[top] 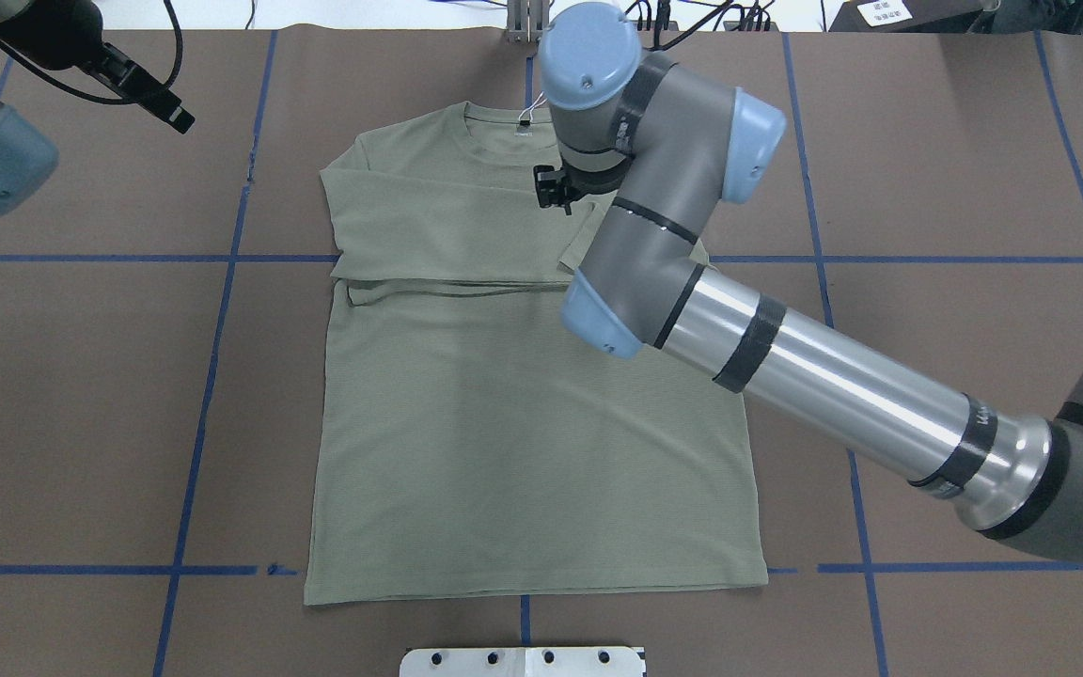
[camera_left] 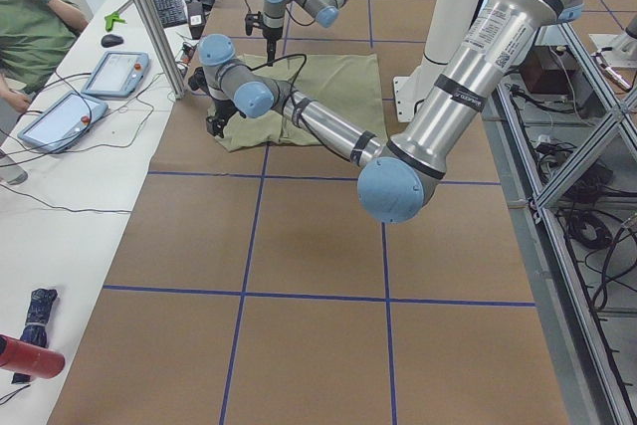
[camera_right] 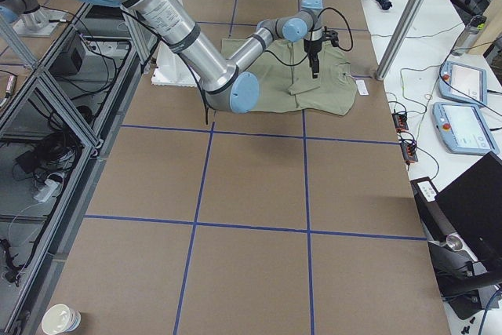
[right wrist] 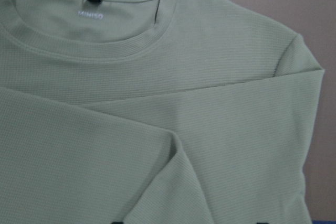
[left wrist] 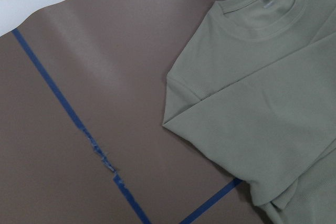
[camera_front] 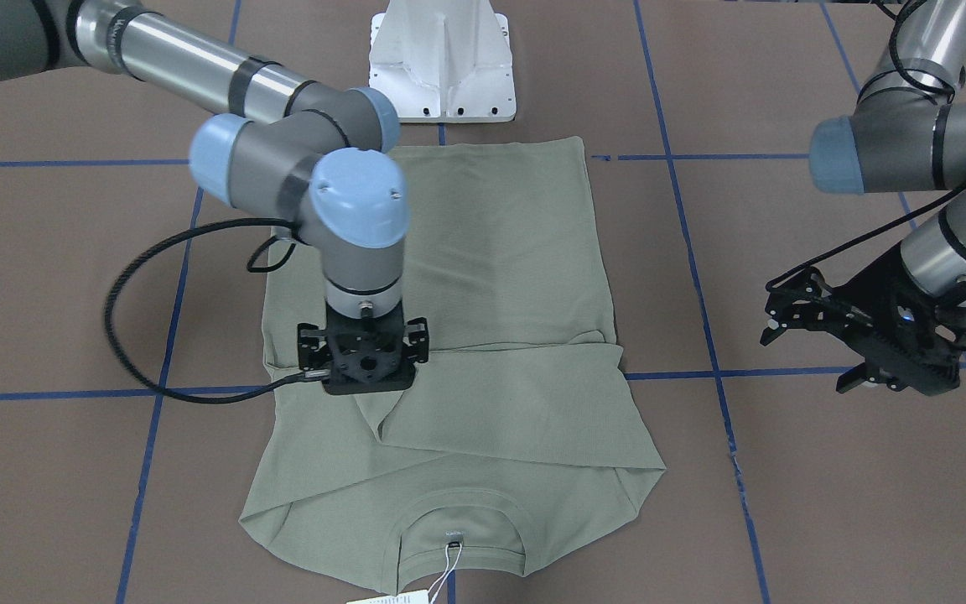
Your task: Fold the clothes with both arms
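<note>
Both empty here: my right pincer hangs wide open just over the shirt's folded sleeves, left pincer open too, well off it.

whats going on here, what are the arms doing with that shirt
Two robot arms are folding a green shirt that lies flat on the table, collar away from the robot. Both sleeves are already folded across the chest. The right hand points straight down over the folded sleeves, fingers apart, gripping nothing. The left hand hangs off to the side above bare table, clear of the shirt. The body of the shirt is not yet folded.
</note>
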You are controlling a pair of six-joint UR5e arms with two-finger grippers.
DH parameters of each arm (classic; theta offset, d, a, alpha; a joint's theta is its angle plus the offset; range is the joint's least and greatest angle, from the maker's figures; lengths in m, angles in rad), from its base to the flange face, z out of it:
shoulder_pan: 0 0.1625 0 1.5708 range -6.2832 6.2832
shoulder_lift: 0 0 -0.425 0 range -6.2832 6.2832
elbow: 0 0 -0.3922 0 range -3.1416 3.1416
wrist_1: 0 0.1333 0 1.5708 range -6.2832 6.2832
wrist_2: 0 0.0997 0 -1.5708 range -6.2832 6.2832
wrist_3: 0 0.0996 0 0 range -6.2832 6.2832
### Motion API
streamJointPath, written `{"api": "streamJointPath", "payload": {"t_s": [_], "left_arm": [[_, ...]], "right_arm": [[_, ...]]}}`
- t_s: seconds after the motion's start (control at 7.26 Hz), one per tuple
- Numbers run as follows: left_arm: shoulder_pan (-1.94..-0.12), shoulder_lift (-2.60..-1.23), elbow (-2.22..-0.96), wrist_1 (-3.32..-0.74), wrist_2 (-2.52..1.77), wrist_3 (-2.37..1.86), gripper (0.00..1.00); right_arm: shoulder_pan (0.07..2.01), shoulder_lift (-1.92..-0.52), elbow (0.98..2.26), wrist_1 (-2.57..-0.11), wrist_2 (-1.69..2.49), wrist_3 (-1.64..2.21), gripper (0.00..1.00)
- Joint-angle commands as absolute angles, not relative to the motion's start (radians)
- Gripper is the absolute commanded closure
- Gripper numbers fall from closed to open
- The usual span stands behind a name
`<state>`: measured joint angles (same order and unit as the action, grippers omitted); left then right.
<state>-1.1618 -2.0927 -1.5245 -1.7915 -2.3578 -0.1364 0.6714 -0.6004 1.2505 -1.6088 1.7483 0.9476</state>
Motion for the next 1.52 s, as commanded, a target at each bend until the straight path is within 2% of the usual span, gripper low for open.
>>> {"api": "streamJointPath", "payload": {"t_s": [0.0, 0.69, 1.1, 1.38], "left_arm": [[-1.167, -2.083, -1.523, -1.795, -2.364, -0.124, 0.0], [-1.167, -2.082, -1.525, -1.798, -2.365, -0.124, 0.0], [-1.167, -2.082, -1.526, -1.799, -2.365, -0.124, 0.0], [-1.167, -2.082, -1.526, -1.798, -2.365, -0.124, 0.0]], "right_arm": [[0.598, -0.558, 1.163, -1.608, 1.639, 0.971, 0.25], [0.566, -0.505, 1.045, -1.562, 1.559, 0.997, 0.38], [0.545, -0.508, 1.028, -1.549, 1.523, 0.994, 0.4], [0.538, -0.508, 1.029, -1.551, 1.523, 0.98, 0.53]]}}
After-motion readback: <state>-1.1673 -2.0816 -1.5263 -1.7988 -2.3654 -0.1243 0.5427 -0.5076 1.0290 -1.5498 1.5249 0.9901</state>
